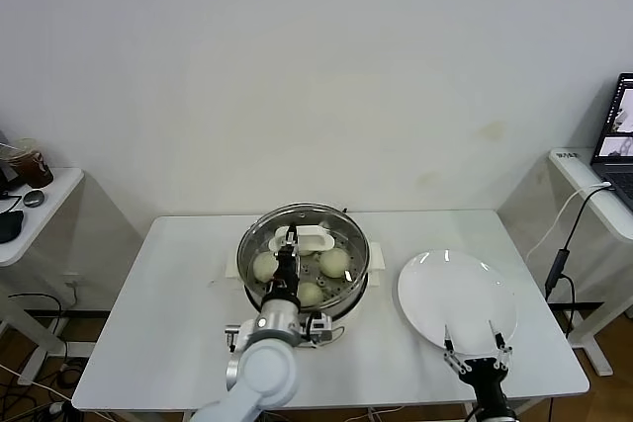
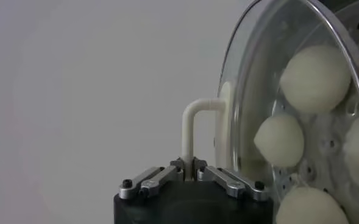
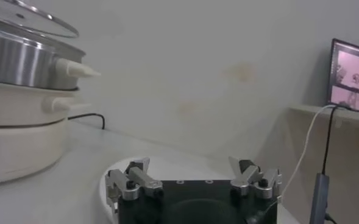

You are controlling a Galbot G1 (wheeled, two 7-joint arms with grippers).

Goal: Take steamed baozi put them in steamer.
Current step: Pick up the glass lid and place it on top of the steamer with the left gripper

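White rectangular worktop (image 1: 158,323) fills the lower frame. Centre: round shiny steel steamer (image 1: 358,266) on its cream base, round glass lid (image 1: 341,224) over it, slightly tilted. Lower right: flat white round plate (image 1: 435,289), bare. Pale round baozi (image 1: 334,262) sit inside the steamer; three visible from the head, so loading looks done, only seating the lid left. Left hand (image 2: 190,163) clamped shut on the lid's cream handle (image 2: 194,125). Right hand (image 1: 477,351) spread wide, holding nothing, over the plate's near rim. Open room around the steamer.
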